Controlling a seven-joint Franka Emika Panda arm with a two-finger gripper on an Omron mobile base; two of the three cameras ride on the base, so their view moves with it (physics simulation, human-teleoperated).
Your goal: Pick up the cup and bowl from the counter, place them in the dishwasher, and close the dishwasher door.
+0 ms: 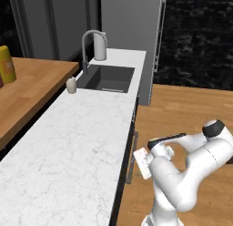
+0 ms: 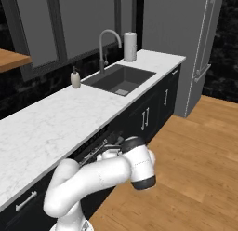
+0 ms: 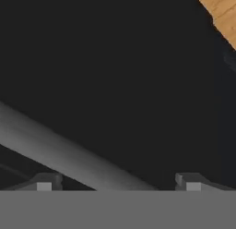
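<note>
Low down, the white arm's two-finger gripper (image 3: 118,181) presses close to the dark flat dishwasher door (image 3: 115,75).
Its fingertips (image 3: 44,184) stand apart, a grey bar handle (image 3: 60,152) slanting between them; the door sits nearly shut beneath the long white marble-patterned counter (image 2: 56,118), with wooden floor (image 3: 221,11) at right.

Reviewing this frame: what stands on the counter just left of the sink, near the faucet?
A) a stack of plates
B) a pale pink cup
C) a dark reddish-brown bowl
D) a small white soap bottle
D: a small white soap bottle stands on the counter beside the left edge of the sink, close to the faucet; no bowl, cup or plates appear there.
</note>
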